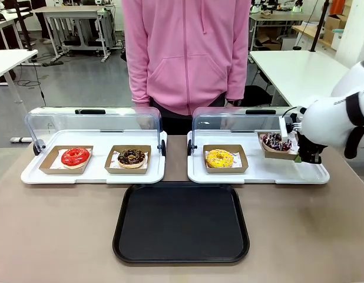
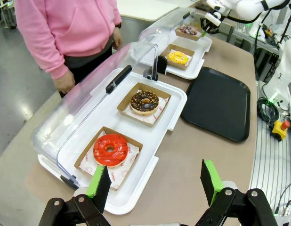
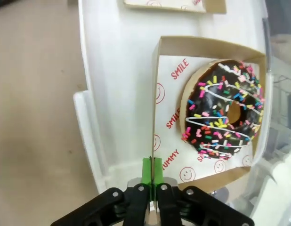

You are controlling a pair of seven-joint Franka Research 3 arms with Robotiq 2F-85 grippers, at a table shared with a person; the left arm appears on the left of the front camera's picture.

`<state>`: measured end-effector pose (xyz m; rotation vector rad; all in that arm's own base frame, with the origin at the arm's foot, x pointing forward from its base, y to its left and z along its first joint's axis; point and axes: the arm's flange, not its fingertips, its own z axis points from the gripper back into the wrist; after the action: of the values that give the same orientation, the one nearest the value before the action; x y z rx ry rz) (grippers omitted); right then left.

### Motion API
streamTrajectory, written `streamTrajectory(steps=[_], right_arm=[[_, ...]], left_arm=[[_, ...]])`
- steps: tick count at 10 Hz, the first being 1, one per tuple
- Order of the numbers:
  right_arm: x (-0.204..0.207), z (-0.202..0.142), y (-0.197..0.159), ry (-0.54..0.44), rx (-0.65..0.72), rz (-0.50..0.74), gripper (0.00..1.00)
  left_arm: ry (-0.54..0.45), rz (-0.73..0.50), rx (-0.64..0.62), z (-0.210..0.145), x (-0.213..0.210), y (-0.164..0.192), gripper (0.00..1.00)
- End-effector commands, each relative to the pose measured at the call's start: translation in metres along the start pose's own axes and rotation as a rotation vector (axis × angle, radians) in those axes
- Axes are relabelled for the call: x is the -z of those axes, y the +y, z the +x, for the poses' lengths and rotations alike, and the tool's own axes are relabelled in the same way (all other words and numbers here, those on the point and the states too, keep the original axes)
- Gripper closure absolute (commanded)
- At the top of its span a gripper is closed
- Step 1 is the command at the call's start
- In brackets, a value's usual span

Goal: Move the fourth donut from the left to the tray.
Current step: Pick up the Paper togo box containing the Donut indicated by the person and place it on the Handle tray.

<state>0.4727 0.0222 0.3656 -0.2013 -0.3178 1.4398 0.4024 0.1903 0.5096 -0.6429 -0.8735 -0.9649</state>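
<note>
R claw (image 3: 152,176) shut — donut holder (image 3: 157,94) edge

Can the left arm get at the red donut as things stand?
Probably yes. The left gripper hangs open just in front of the red donut, and the clear lid is tipped back toward the person, leaving the near side of that white tray unobstructed.

left claw (image 2: 156,186): fingers spread wide, hovering | right claw (image 3: 152,173): pads pinched together, arm reaching in from right
</note>
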Motion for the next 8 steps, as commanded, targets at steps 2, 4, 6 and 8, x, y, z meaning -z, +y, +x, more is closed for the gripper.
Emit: streamTrajectory(steps=[2,4,6,8], right_arm=[[-0.042,0.043,0.03,0.029,0.009,0.001,0.98],[-0.055,0.088,0.049,0.063,0.05,0.031,0.98],[-0.058,0.12,0.062,0.058,0.012,0.04,0.98],[-0.06,0.131,0.076,-0.028,-0.01,0.037,0.98]], left_arm=[[-0.016,-0.004,0.003,0.003,0.0,-0.001,0.0],[-0.016,-0.004,0.003,0.003,0.0,-0.001,0.0],[-0.016,-0.004,0.003,0.003,0.0,-0.001,0.0],[-0.016,-0.004,0.003,0.003,0.0,-0.001,0.0]])
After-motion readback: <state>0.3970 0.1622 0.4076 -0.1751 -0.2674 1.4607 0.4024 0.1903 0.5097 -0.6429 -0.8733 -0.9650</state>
